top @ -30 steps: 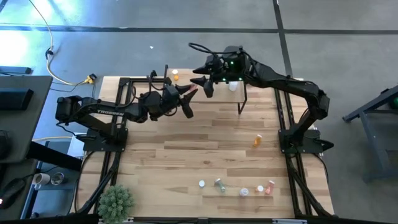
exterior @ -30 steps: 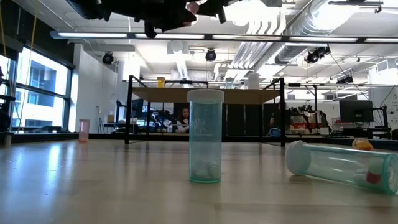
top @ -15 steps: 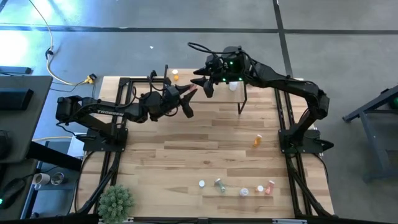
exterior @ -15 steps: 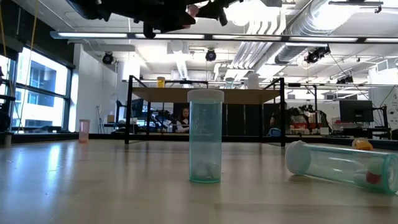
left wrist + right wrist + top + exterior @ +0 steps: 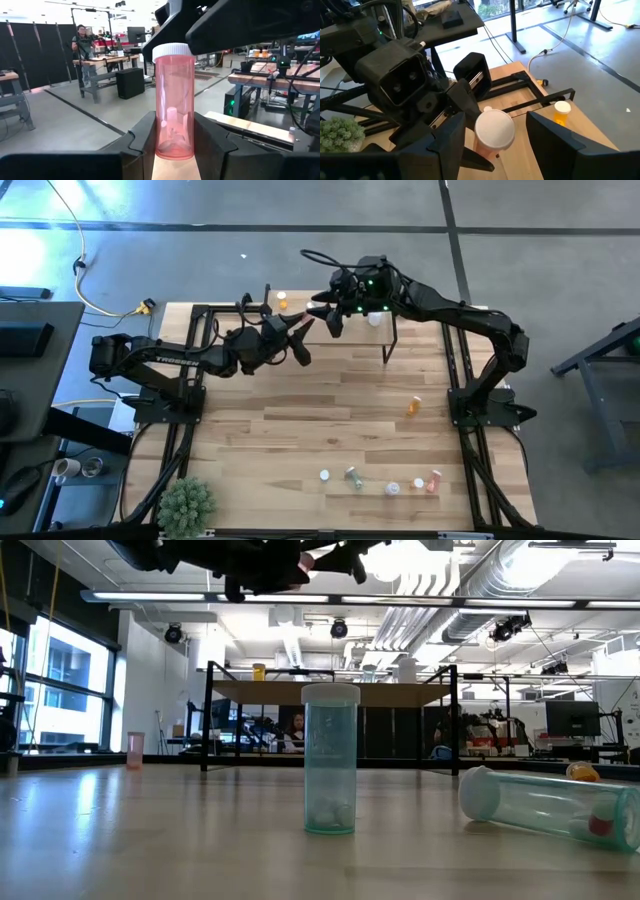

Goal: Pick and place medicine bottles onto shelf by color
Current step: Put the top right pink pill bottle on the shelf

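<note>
High view shows both arms meeting above the shelf (image 5: 385, 320) at the tabletop's (image 5: 300, 420) far edge. The left gripper (image 5: 172, 145) has its jaws clamped on a pink bottle (image 5: 173, 100), held upright, while the right gripper (image 5: 495, 135) stands with jaws wide on either side of its white cap; I judge this a handover in mid-air. An orange bottle (image 5: 281, 301) and a white-capped one (image 5: 375, 319) already sit at shelf level. At least five bottles wait on the tabletop, including an orange one (image 5: 413, 406) and a green one (image 5: 330, 772), so most sorting remains.
</note>
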`<state>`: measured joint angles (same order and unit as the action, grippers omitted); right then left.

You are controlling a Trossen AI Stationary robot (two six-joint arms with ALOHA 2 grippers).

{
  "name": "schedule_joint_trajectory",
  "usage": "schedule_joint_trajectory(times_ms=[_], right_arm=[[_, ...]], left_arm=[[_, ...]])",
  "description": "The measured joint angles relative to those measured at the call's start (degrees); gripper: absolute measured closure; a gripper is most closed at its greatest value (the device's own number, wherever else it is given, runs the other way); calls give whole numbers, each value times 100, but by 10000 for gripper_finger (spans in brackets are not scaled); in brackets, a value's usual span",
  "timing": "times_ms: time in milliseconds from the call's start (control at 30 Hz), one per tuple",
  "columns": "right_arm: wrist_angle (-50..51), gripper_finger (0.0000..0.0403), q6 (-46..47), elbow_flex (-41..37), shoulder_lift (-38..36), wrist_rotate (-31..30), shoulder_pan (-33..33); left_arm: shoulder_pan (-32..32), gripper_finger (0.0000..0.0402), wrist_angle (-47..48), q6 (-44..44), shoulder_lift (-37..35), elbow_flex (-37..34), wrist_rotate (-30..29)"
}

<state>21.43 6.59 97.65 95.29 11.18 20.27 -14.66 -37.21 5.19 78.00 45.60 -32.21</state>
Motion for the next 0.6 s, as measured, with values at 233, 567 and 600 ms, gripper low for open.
schedule_joint_trajectory(times_ms=[233,567,600], right_arm=[[-44,204,48,0,86,-68,0],[-73,254,92,0,85,-74,-2],[-72,261,93,0,85,-74,-2]], left_arm=[[0,304,9,1,0,0,2],[0,304,13,2,2,0,2],[0,304,13,2,4,0,2]])
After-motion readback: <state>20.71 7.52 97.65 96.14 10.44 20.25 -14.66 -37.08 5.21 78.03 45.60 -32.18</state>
